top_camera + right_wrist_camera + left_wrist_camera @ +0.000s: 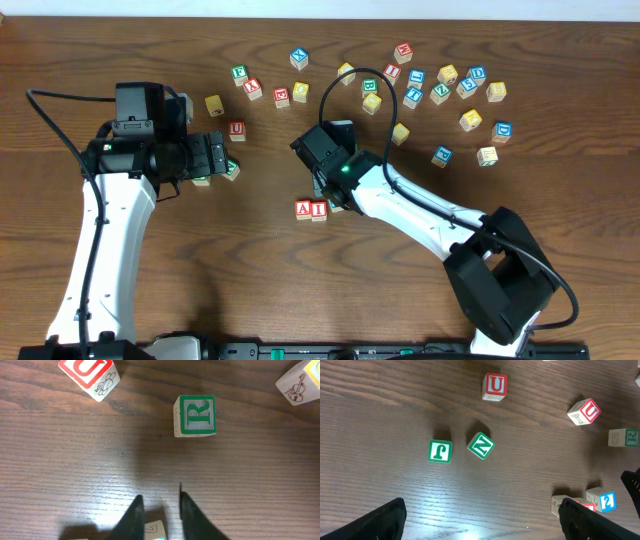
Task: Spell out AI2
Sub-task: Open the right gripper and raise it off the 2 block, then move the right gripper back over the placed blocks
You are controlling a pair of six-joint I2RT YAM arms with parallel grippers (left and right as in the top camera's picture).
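A (pixel 303 209) and I (pixel 319 210) sit touching at the overhead frame's lower centre, where the right gripper (pixel 158 497), fingers narrowly apart and empty above a third block (pixel 155 530), may knock I askew; left gripper (pixel 480 506) gapes.

A blk (pixel 304 209) touching I blk (pixel 319 210) on its right; other blks (pixel 441 156) scattered behind.

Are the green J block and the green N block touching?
Apart. The left wrist view shows bare wood between the J block and N block.
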